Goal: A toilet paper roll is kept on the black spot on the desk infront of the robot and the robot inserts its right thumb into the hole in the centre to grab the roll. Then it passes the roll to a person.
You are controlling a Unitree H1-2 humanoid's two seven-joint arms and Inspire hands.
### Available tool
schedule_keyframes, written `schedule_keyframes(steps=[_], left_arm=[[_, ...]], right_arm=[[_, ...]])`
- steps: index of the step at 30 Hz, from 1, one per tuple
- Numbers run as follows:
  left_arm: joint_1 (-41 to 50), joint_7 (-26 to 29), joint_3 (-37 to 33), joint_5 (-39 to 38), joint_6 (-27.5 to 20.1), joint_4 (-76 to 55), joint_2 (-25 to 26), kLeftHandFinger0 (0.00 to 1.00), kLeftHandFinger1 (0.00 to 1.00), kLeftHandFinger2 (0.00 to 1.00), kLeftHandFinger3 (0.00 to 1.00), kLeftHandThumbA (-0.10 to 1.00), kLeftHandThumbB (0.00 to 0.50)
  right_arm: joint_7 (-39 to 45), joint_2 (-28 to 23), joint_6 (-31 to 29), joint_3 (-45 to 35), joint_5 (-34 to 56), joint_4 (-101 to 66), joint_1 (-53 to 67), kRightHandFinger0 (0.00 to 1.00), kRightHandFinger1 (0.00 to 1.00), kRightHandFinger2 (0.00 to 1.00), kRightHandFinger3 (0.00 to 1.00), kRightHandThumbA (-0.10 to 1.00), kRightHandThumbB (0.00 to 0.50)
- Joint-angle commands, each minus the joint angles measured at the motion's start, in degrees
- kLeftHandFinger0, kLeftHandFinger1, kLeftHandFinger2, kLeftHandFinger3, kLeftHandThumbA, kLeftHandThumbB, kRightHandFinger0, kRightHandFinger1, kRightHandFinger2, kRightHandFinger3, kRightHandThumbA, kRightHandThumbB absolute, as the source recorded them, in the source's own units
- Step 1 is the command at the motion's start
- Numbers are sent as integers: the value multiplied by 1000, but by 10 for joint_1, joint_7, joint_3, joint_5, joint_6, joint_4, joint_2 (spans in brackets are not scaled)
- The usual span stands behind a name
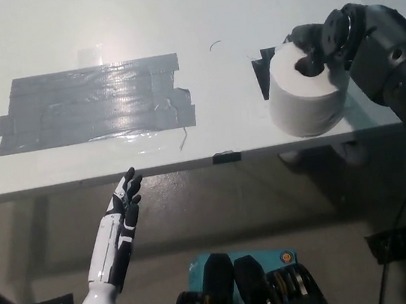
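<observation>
Desk: right hand hooks roll.

I'm seeing a big patch of grey tape lying flat on the white desk, well left of centre. A small dark tab is sitting at the desk's near edge.

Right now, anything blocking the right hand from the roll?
Nothing visible. The black right hand is already on top of the toilet paper roll, with a digit down in its centre hole, at the right end of the desk. The white left hand is held up in front of the desk edge, fingers apart. No person in view.
</observation>
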Motion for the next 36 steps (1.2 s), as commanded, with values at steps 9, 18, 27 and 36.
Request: schedule_keyframes(steps=[9, 18, 27, 36], left_arm=[[-25, -1, 1, -3, -23, -17, 4, 1000, 1000, 1000, 1000, 1000, 188], [-27, 1, 3, -4, -26, -16, 5, 1000, 1000, 1000, 1000, 1000, 182], [-24, -1, 1, 0, -21, -13, 6, 1000, 1000, 1000, 1000, 1000, 187], [-17, 1, 1, 2, -24, -12, 7, 1000, 1000, 1000, 1000, 1000, 177]], right_arm=[[-128, -12, -37, -7, -12, 3, 25, 489, 940, 1000, 599, -100, 166], [-208, -37, -98, -67, 34, -11, 37, 183, 648, 920, 470, -100, 174], [-359, -38, -194, -286, 164, -77, 72, 0, 414, 801, 764, -100, 176], [-399, 1, -249, -437, 236, -142, 122, 0, 271, 718, 697, -100, 188]])
